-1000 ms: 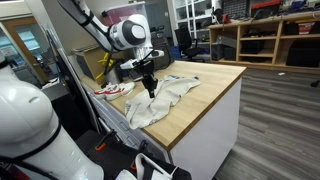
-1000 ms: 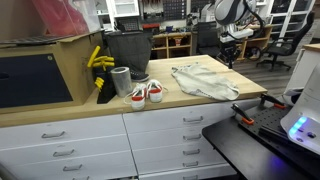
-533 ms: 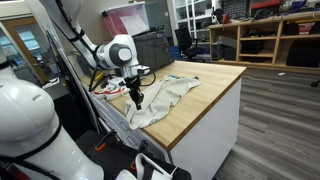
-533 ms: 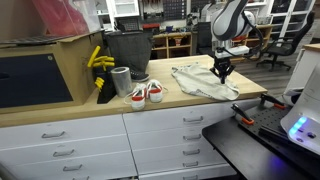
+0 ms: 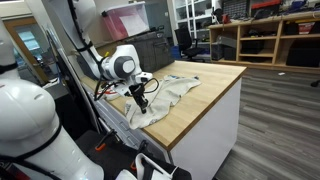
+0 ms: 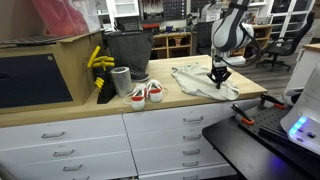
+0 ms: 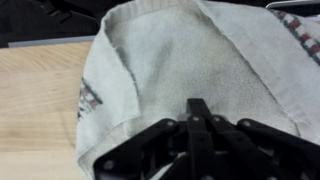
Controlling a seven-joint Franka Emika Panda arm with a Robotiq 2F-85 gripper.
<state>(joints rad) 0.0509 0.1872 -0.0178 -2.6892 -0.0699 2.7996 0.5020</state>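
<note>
A pale grey garment point(image 5: 168, 92) lies spread on the wooden counter point(image 5: 212, 82), and it fills most of the wrist view point(image 7: 170, 55). My gripper point(image 5: 142, 99) is shut, its fingers pressed together, with the tip pointing down just over the cloth near the garment's edge. In an exterior view the gripper point(image 6: 217, 77) stands low over the middle of the garment point(image 6: 200, 84). In the wrist view the closed fingertips point(image 7: 198, 104) hang above the fabric with no cloth seen between them.
A pair of red and white shoes point(image 6: 146, 94) sits on the counter point(image 6: 180, 101) beside a grey cup point(image 6: 121, 80), a black bin point(image 6: 127, 50) and a yellow object point(image 6: 98, 60). Bare wood point(image 7: 40, 100) lies beside the garment. Shelves point(image 5: 270, 35) stand behind.
The arm has swung down from above the counter and lowered the gripper to just over the garment. The jaws stayed shut throughout.
</note>
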